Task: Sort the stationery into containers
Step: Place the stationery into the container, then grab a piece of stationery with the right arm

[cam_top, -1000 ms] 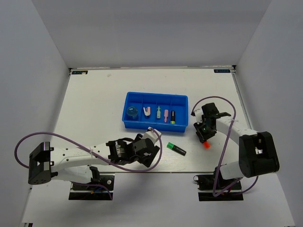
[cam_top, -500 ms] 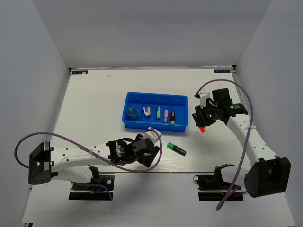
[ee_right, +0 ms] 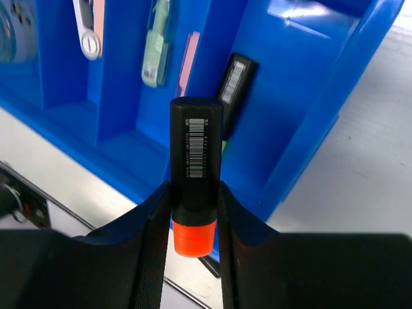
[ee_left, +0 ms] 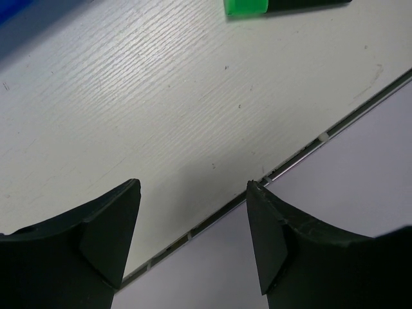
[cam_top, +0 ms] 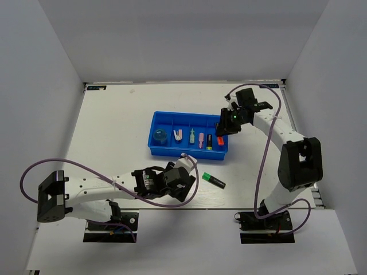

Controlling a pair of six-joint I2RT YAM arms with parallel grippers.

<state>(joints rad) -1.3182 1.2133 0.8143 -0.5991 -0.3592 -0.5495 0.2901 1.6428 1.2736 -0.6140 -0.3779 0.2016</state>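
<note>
The blue tray lies mid-table. My right gripper is shut on the orange-ended highlighter, holding it above the tray's rightmost compartment, orange end toward the near side. In the right wrist view my right gripper clamps that highlighter above the tray, over the yellow-ended highlighter. The green-ended highlighter lies on the table near the tray. My left gripper is open and empty just left of it; in its wrist view the green end shows at the top.
The tray also holds a round blue item, a white-and-pink piece, a pale green piece and a pink piece. The table's near edge runs under the left gripper. White walls enclose the table.
My right arm has carried the orange-ended highlighter from the table right of the tray up and left to over the rightmost compartment. The left arm has barely moved.
</note>
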